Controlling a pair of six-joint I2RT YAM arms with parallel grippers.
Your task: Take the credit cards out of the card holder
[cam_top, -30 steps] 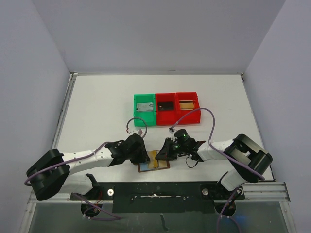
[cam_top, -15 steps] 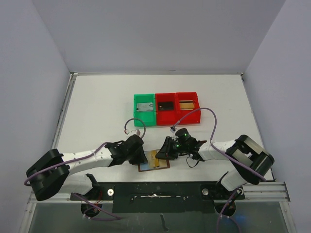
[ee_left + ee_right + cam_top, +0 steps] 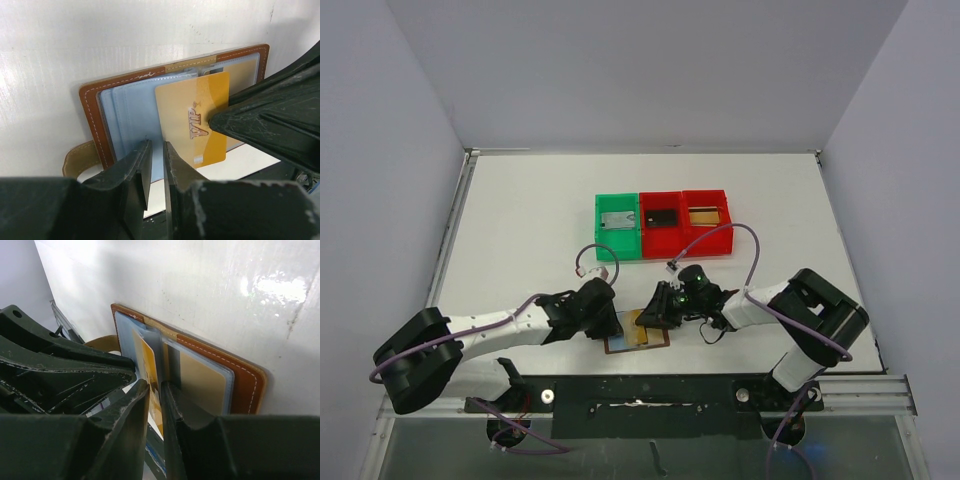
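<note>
On the white tabletop (image 3: 520,230), the left arm reaches in low from the near left, and the left gripper (image 3: 615,322) sits at the left side of the card holder (image 3: 620,347). The holder lies open and flat near the front edge, between the two grippers. In the left wrist view the left gripper (image 3: 156,150) has its fingers (image 3: 140,170) almost together, with only a thin slit between them. They sit at the near edge of the pale blue-grey pocket leaf, and I cannot tell whether they pinch it. The card holder (image 3: 92,100) shows its brown stitched border around the pockets, and a tan strap tab (image 3: 80,157) sticks out at its near left corner. A gold-yellow credit card (image 3: 190,120) marked VIP stands partly out of its pocket toward the near side. A second tan card (image 3: 200,380) lies fully inside the clear pocket on the holder's right half (image 3: 245,375). The right gripper (image 3: 650,318) comes in from the right over the holder, and one dark finger crosses the gold card's right edge in the left wrist view. From the right wrist, the right gripper (image 3: 155,387) has its fingers (image 3: 135,410) a narrow gap apart. The gold card (image 3: 150,360) runs edge-on into that gap, but I cannot tell whether they press on it. At the back of the tabletop a green bin (image 3: 618,197) and two red bins (image 3: 662,195) (image 3: 706,193) stand in a row, touching one another and well apart from the holder.
</note>
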